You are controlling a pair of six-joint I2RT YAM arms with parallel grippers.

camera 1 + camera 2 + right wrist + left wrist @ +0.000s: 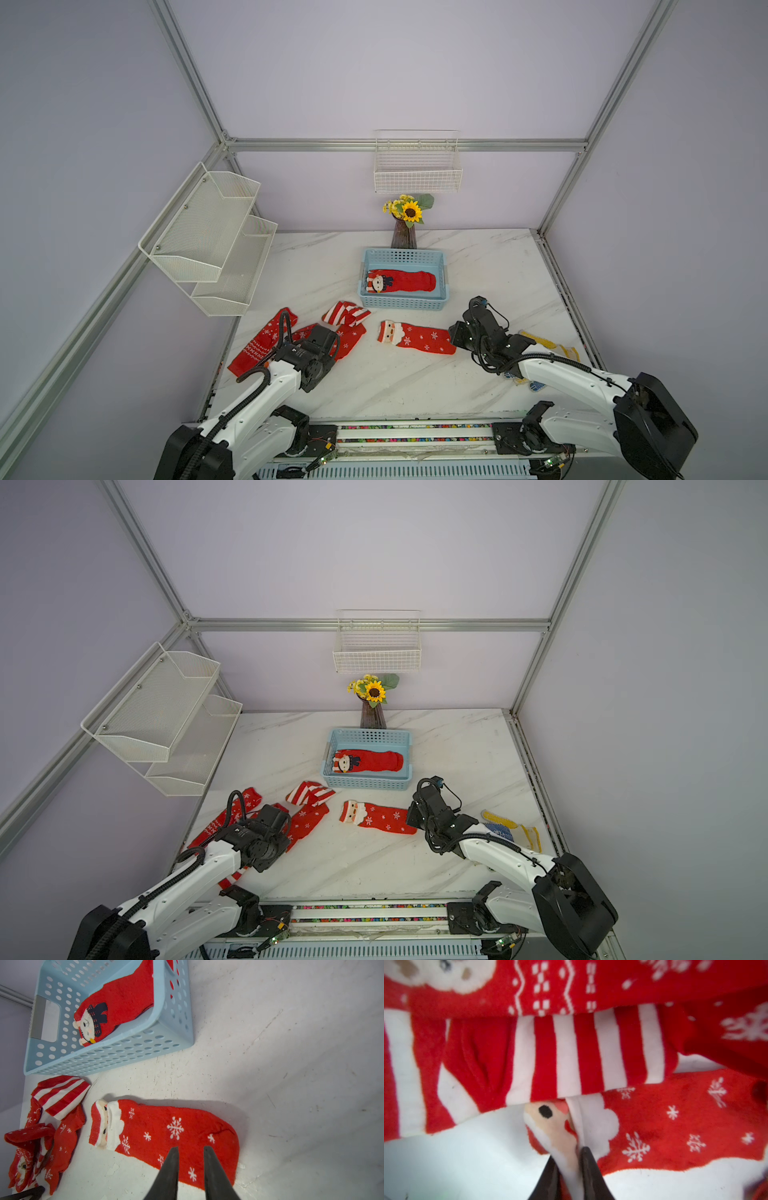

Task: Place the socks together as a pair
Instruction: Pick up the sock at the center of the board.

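Several red socks lie on the marble table. In the left wrist view my left gripper (568, 1153) is shut on the cuff of a Santa sock (675, 1126) with white snowflakes, and the fabric stands pinched between the fingers. That sock lies in the left pile, partly under a striped sock (345, 313) and beside a long patterned sock (264, 340). A second Santa sock (415, 337) lies flat mid-table. My right gripper (191, 1147) hovers over its toe end, open, with nothing between the fingers. A snowman sock (401, 281) lies in the blue basket (403, 305).
Blue and yellow gloves (548, 343) lie behind the right arm at the table's right side. A vase of sunflowers (405, 232) stands behind the basket. A wire basket (417, 174) hangs on the back wall and a white mesh shelf (216, 237) on the left.
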